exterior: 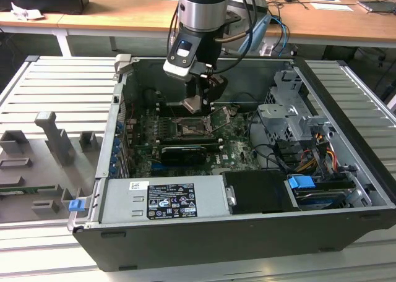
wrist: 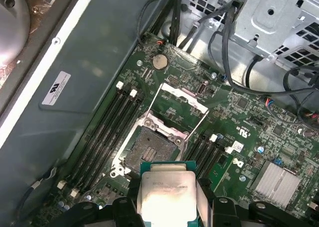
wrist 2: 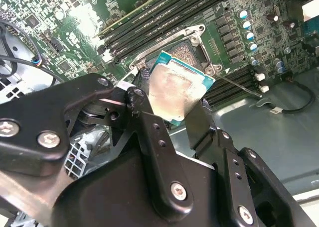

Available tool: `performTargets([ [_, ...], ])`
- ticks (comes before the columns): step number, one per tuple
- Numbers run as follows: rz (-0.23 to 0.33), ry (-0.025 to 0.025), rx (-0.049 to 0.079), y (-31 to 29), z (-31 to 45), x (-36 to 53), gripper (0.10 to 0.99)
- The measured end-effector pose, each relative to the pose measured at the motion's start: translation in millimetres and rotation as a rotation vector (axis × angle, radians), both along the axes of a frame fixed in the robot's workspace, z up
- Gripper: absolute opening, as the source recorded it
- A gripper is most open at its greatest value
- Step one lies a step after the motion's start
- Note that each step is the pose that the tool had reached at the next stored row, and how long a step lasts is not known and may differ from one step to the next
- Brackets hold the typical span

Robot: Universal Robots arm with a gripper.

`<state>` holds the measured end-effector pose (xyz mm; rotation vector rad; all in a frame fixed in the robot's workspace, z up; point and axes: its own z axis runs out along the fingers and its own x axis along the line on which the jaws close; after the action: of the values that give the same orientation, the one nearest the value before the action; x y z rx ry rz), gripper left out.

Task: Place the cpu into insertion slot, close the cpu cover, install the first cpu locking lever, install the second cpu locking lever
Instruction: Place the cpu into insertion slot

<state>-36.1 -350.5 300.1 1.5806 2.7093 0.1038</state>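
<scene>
- My gripper (wrist 2: 172, 111) is clenched on the cpu (wrist 2: 174, 90), one finger on each of two opposite edges, pale metal face up.
- The cpu hangs just above the slot (wrist: 148, 150) and is not seated; in the first wrist view it overlaps only the slot's near edge, so I judge it not yet lined up.
- The cover (wrist: 184, 98) stands open at the slot's far side.
- Risk: if the chip comes down off-centre or tilted, a corner could dig into the slot's contacts and bend them.
- Risk: my hold is on thin edges only, so a knock could twist the chip or let it slip.
- Risk: my fingers could catch the raised cover or the memory slots (wrist: 107, 130) beside the slot.
</scene>
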Motion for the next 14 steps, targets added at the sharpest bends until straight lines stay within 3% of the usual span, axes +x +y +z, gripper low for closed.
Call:
performTargets([
  [8, -0.052, 0.0000, 0.000, 0.0, -1.1, 0.0, 0.529],
  [14, -0.053, 0.0011, 0.000, 0.0, -3.3, 0.1, 0.529],
])
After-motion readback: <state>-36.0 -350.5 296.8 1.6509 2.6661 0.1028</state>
